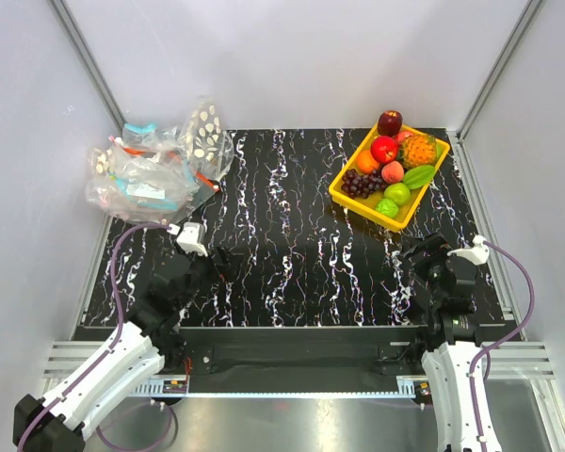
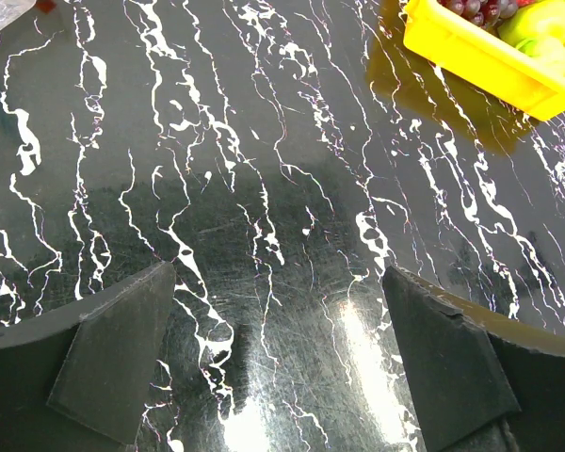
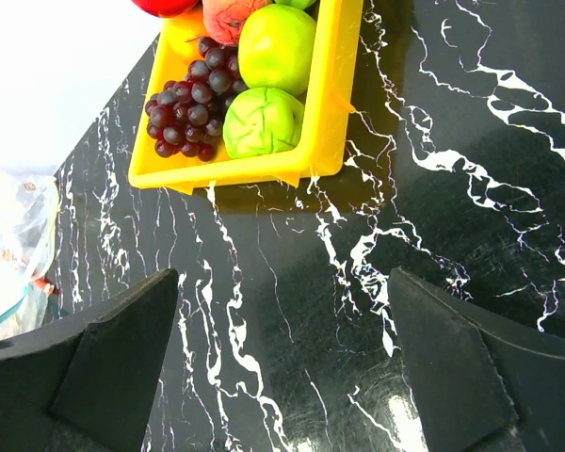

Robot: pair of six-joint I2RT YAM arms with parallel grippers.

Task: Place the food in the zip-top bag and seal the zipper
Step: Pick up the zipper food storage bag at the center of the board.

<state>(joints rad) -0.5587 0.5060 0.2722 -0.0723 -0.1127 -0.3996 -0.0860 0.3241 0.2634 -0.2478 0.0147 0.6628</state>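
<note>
While both arms are waiting at the near edge of the black marbled tabletop [image 1: 282, 273], the task is looking unstarted. The left hand [image 2: 281, 325] is hanging released over bare tabletop, its jaws spread wide and grasping nothing, and the right hand [image 3: 282, 330] is likewise standing open and empty, just near of the yellow tray [image 1: 364, 213]. All the food is sitting in that tray at the far right: the red round fruit [image 1: 384, 149], the pink peach [image 1: 392, 171], the green apple [image 1: 396, 193] and the small bumpy green one [image 1: 387, 208], packed in beside a bunch of grapes [image 1: 360, 181] and a pineapple [image 1: 418, 150]. The zip-top bag is presumably lying in the heap of clear bags [image 1: 146, 179] at the far left, well apart from the tray, but the plain one cannot be singled out there, and its zipper is not showing. Everything is therefore remaining to be done: fetching and opening the bag, loading the fruits, and pressing the seal closed.
</note>
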